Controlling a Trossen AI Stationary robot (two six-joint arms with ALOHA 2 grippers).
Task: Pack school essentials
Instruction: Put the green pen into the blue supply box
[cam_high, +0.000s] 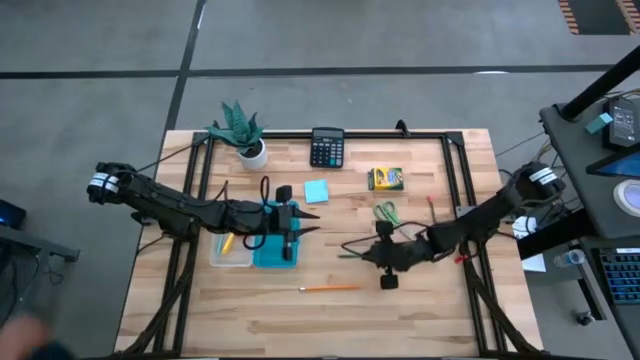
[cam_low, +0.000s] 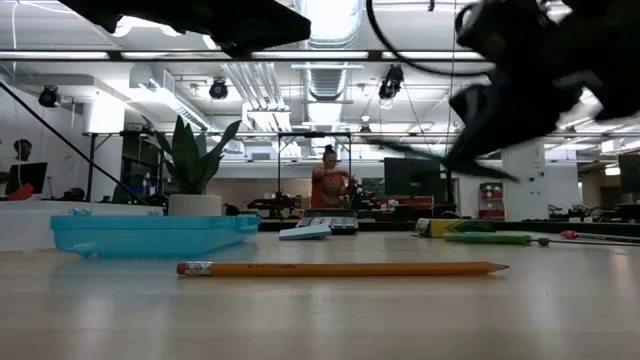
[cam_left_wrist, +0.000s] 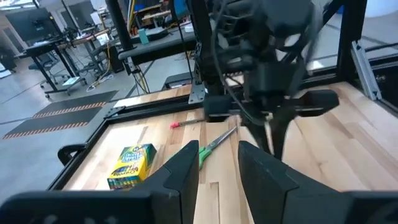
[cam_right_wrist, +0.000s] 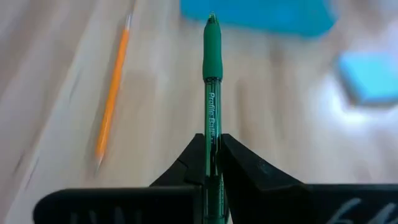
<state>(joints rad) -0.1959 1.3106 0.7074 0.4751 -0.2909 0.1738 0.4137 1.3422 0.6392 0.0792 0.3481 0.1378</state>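
Right of centre above the table (cam_high: 400, 310): right gripper (cam_right_wrist: 213, 149) clamped on a green pen (cam_right_wrist: 212, 81), pen pointing out ahead of the fingers toward the teal lid (cam_right_wrist: 258, 15), lifted clear of the wood in the low view. Over the clear box (cam_high: 231, 252) and lid at the left: left gripper (cam_left_wrist: 217, 162), fingers a little apart, nothing between them. Near the front edge: orange pencil (cam_high: 330, 288), flat, alone. Inside the box: yellow pen (cam_high: 227, 242). Mid-table behind the grippers: blue pad (cam_high: 317, 191), green scissors (cam_high: 386, 211), yellow crayon box (cam_high: 385, 179). Along the back edge: calculator (cam_high: 327, 147), potted plant (cam_high: 243, 133). Just beside the right arm: small red item (cam_high: 461, 258), too small to tell. Far back in the room: a person (cam_low: 328, 180), standing.
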